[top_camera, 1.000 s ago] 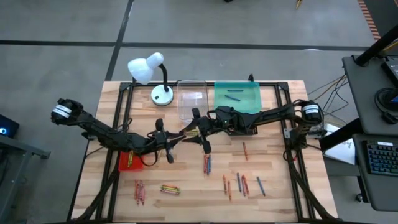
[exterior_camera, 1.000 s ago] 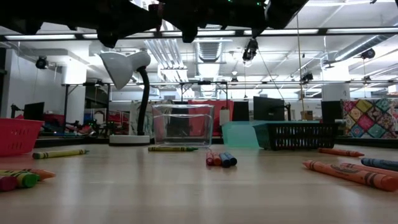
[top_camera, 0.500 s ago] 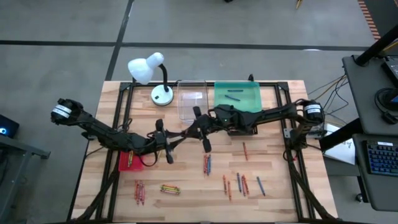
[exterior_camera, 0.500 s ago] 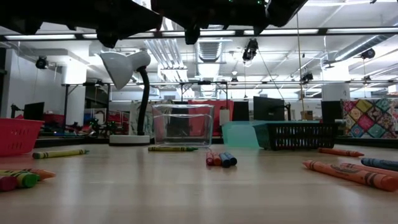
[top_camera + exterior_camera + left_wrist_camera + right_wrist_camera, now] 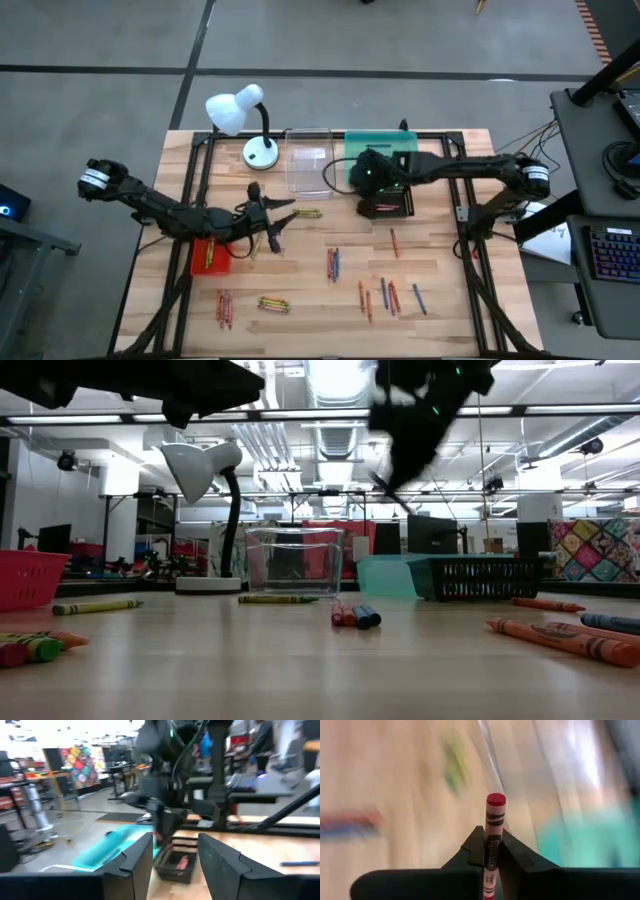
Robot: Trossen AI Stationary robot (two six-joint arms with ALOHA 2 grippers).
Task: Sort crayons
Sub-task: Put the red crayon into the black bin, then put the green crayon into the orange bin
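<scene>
My right gripper [image 5: 362,178] hangs over the gap between the teal tray [image 5: 385,150] and the black tray [image 5: 388,206]. It is shut on a red crayon [image 5: 495,815]. My left gripper [image 5: 280,218] is open with nothing between its fingers [image 5: 142,857], left of centre near the red tray [image 5: 207,257]. Some yellow-green crayons lie flat in front of the clear tray [image 5: 308,165]. More crayons lie in small groups on the near half of the table [image 5: 333,263], [image 5: 272,303], [image 5: 224,308], [image 5: 388,295]. My right gripper pinches the red crayon's lower half [image 5: 492,851] between its two fingers. The crayon lies along the fingers, and its flat red end [image 5: 495,800] sticks out past their tips. It is lifted clear of the table.
A white desk lamp [image 5: 245,115] stands at the far left, beside the clear tray. A single crayon [image 5: 393,240] lies near the black tray. The red tray holds a crayon or two. Bare wood shows between the two grippers and along the table's right side [image 5: 440,250].
The two grippers stood together at the table's middle. My right gripper has since swung toward the far right, to the teal and black trays, carrying the red crayon. My left gripper has hardly moved.
</scene>
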